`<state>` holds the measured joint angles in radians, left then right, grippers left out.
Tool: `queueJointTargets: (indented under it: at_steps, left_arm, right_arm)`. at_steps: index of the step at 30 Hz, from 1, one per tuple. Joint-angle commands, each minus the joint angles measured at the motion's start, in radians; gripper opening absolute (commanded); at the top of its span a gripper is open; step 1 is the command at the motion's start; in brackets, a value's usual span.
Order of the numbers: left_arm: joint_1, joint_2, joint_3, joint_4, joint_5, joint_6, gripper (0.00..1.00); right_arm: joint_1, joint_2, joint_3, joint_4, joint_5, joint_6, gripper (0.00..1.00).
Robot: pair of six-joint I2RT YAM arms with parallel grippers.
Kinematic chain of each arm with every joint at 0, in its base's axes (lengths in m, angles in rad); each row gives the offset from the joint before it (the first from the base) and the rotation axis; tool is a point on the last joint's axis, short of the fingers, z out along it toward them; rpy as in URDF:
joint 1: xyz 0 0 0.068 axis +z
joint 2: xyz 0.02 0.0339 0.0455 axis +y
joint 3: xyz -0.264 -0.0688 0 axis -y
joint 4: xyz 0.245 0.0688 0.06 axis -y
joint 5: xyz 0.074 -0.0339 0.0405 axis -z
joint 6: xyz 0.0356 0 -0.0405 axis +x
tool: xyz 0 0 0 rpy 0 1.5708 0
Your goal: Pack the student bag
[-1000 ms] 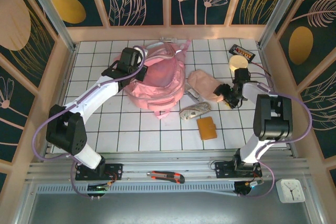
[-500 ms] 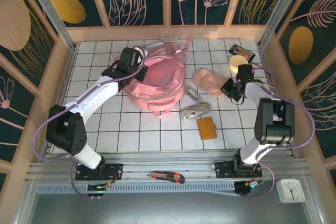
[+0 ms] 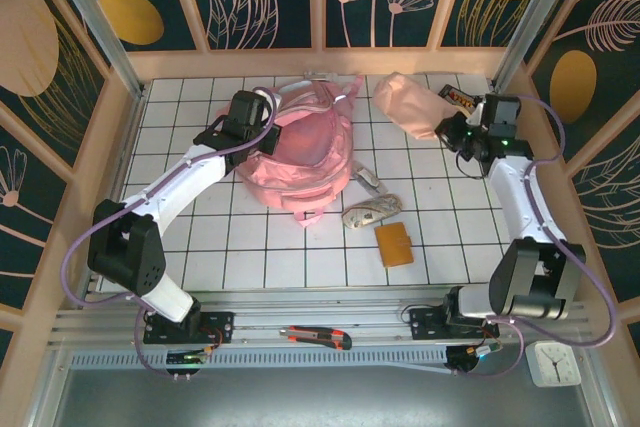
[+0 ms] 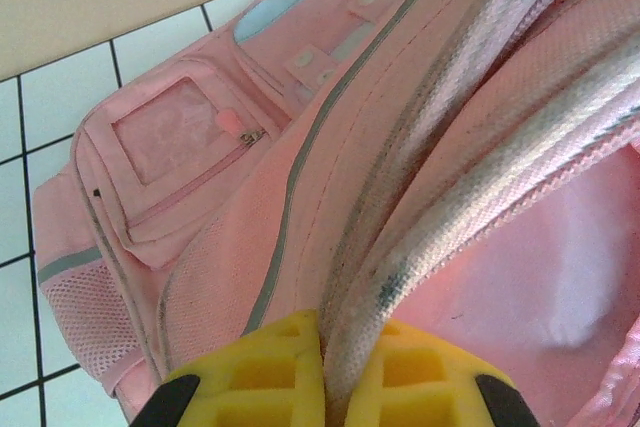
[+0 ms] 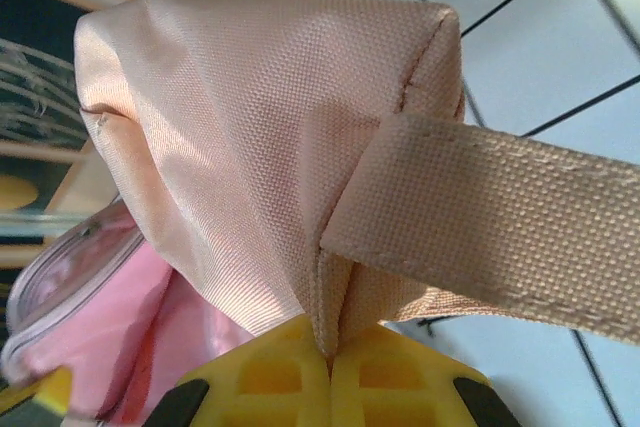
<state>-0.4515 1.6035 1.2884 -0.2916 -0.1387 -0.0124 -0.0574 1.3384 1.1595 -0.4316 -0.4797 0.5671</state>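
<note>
- A red-and-black utility knife (image 3: 315,337) lies on the metal rail at the near edge. A small white square clock (image 3: 553,362) sits off to the right, its dial too small to read.
- On the white tiled table (image 3: 200,247), a flat orange-brown wallet (image 3: 393,243) lies just in front of a crumpled grey-beige soft pouch (image 3: 371,211). Both are closed, so their contents are hidden.
- The large soft pink fabric student bag (image 3: 300,152) lies on the tiles left of centre, towards the far wall. Its zipped front pocket (image 4: 190,162) is closed. Pink lining shows at the open mouth, but I cannot tell what is inside.
- The left gripper (image 4: 335,372) is at the bag's far left side, its yellow pads pressed tight on the grey-trimmed rim of the opening.
- The right gripper (image 5: 330,367) is clamped on a pale peach woven fabric pouch (image 3: 408,104), held up just beside the bag's top right. A webbing strap (image 5: 500,237) crosses the pouch.
- Near the far right corner sits a dark flat box with an orange label (image 3: 462,99). Its print is too small to read.
</note>
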Motion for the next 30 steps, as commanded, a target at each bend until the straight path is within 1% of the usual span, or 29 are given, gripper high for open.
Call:
queueJointTargets:
  at_steps: [1, 5, 7, 13, 18, 21, 24, 26, 30]
  left_arm:
    - [0.008, -0.078, 0.014, 0.097, -0.021, -0.049, 0.00]
    - [0.008, -0.095, 0.005, 0.116, -0.017, -0.049, 0.00]
    - [0.008, -0.103, -0.005, 0.123, -0.009, -0.050, 0.00]
    - [0.008, -0.124, -0.042, 0.146, -0.013, -0.061, 0.00]
    - [0.008, -0.132, -0.038, 0.137, -0.059, -0.065, 0.00]
    - [0.009, -0.132, -0.034, 0.135, -0.055, -0.055, 0.00]
    - [0.007, -0.136, -0.042, 0.137, -0.055, -0.045, 0.00]
    - [0.007, -0.143, -0.055, 0.146, -0.034, -0.035, 0.00]
    - [0.004, -0.160, -0.099, 0.196, 0.082, -0.024, 0.00]
  right_arm:
    - [0.055, -0.022, 0.026, -0.119, -0.083, 0.034, 0.00]
    - [0.149, 0.002, 0.051, -0.187, -0.092, 0.043, 0.00]
    - [0.200, 0.038, 0.082, -0.217, -0.094, 0.041, 0.00]
    - [0.302, 0.161, 0.175, -0.256, -0.099, 0.035, 0.00]
    - [0.350, 0.261, 0.234, -0.333, -0.097, -0.002, 0.00]
    - [0.372, 0.293, 0.246, -0.372, -0.082, -0.026, 0.00]
    - [0.391, 0.332, 0.305, -0.418, -0.065, -0.043, 0.00]
    - [0.404, 0.345, 0.340, -0.417, -0.066, -0.043, 0.00]
    - [0.427, 0.398, 0.379, -0.313, -0.117, 0.024, 0.00]
